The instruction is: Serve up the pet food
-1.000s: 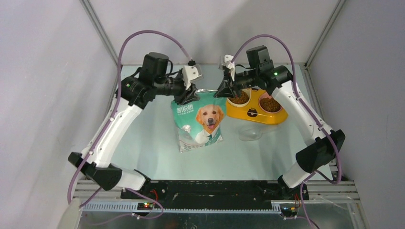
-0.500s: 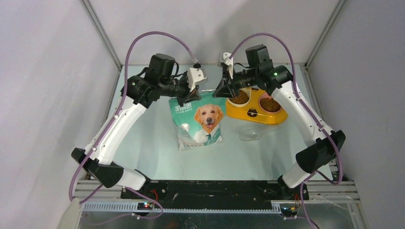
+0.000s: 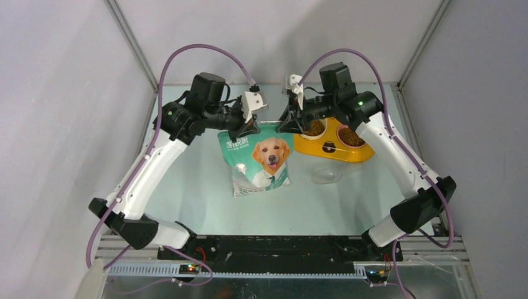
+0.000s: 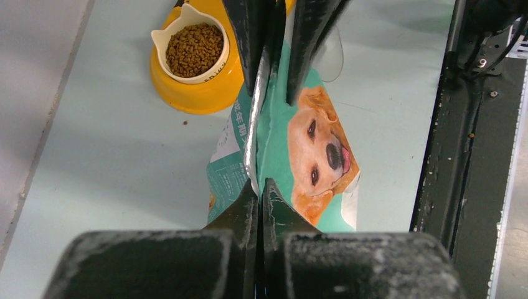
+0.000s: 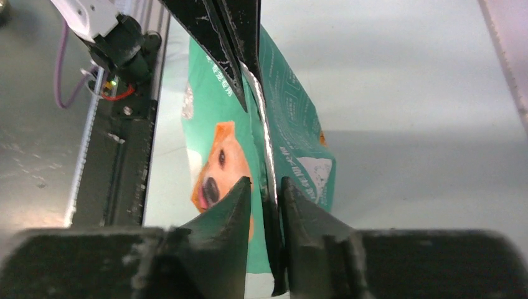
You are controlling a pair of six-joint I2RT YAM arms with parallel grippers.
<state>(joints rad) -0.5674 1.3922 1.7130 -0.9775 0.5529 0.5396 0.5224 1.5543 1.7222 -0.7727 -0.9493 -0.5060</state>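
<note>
While your left gripper [image 4: 258, 187] is clamping the bag [image 4: 311, 143] top and your right gripper [image 5: 264, 187] is straddling it unclosed, you're risking: bag sagging beneath it, kibble [image 4: 194, 50] spilling.

Top camera looks down from high at the near edge; wrist cameras closely share the bag [image 3: 256, 163].

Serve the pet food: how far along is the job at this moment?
Looks done: both bowls of the yellow feeder hold kibble. In hand: the left gripper pinches the dog-food bag by its top edge, and the right gripper straddles that edge with its jaws parted. Left: probably only letting go of the bag. The clear scoop lies beside the feeder.
</note>
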